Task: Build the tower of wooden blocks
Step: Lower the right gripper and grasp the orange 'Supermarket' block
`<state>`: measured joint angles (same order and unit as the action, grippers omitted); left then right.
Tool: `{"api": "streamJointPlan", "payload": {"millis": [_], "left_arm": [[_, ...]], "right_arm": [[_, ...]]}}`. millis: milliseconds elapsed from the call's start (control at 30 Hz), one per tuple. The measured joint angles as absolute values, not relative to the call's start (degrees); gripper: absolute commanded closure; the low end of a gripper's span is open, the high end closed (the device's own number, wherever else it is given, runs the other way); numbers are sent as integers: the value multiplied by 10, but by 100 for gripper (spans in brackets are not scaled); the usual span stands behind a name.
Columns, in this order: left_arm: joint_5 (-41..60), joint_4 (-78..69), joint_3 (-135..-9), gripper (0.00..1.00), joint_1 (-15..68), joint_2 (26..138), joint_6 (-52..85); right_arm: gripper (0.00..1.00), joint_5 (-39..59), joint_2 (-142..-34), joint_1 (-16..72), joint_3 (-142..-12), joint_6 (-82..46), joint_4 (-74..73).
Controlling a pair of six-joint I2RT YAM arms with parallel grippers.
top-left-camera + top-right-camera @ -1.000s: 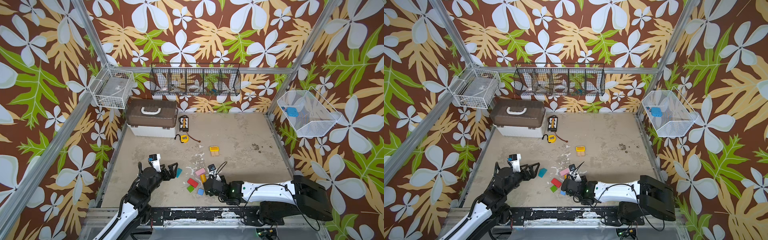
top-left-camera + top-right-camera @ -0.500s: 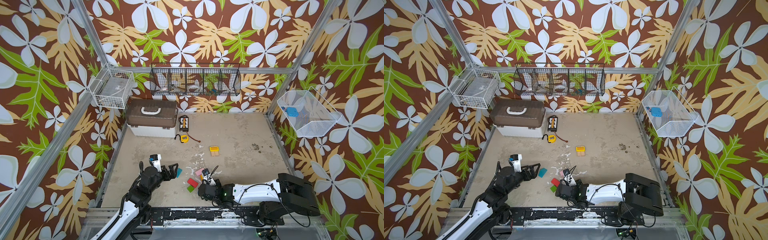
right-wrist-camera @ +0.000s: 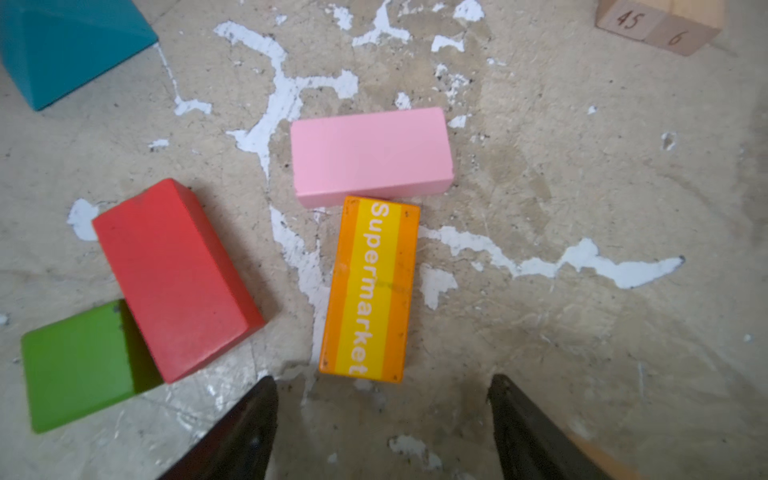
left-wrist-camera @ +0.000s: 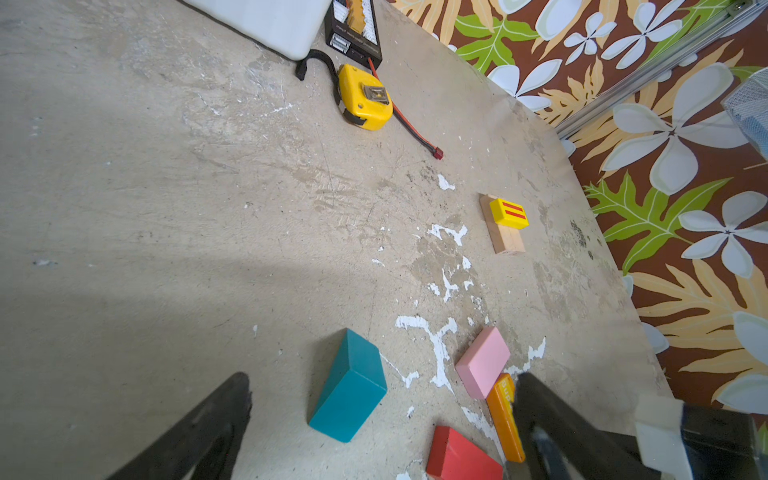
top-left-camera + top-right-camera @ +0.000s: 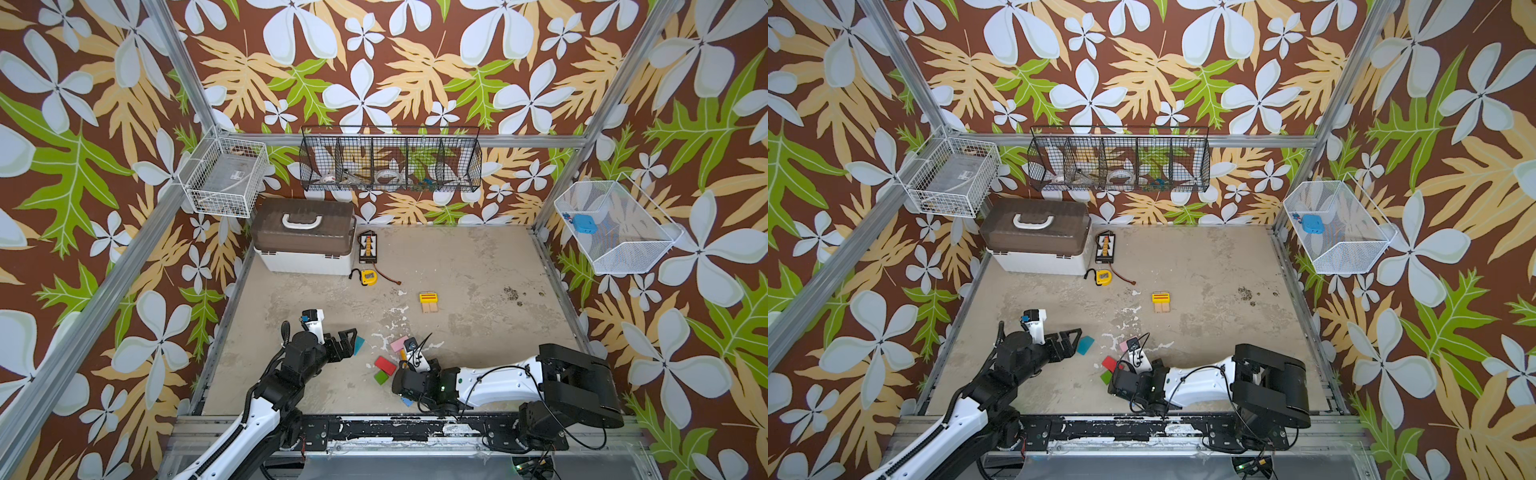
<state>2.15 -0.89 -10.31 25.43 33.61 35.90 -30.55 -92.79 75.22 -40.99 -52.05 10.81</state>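
Since a second ago the right arm has lowered its gripper toward the table, with barely any sideways shift. The left arm has not stirred.

From my seat, the right gripper (image 3: 382,399) has its fingers spread apart with nothing between them. It is poised just short of the near end of the orange block (image 3: 370,289), which lies flat and runs lengthwise away from it. That block's far end butts against the pink block (image 3: 370,156). The red block (image 3: 174,278) and green block (image 3: 79,365) sit touching each other off to one side.

The left gripper (image 5: 348,341) is also spread and empty, with the teal block (image 4: 349,386) on the floor just ahead of it.

I judge the tower barely begun: a yellow block (image 5: 428,297) rests on the plain wood planks (image 5: 429,308), well apart from the loose pile.

The step in hand looks like picking the next block, probably the orange one. Next I would slide the fingers forward to straddle its narrow sides, close them, and lift straight up so the pink block is not dragged along.
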Motion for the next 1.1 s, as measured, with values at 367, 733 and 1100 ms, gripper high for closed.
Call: {"api": "streamJointPlan", "payload": {"millis": [367, 733, 1100], "left_arm": [[22, -11, -103, 0, 254, 334, 359], [22, -11, -103, 0, 254, 331, 359], [22, -11, -103, 0, 254, 330, 359]], "right_arm": [[37, -319, -912, 707, -384, -525, 98], [37, -314, -876, 647, -346, -503, 83], [36, -289, -884, 601, -348, -477, 47]]}}
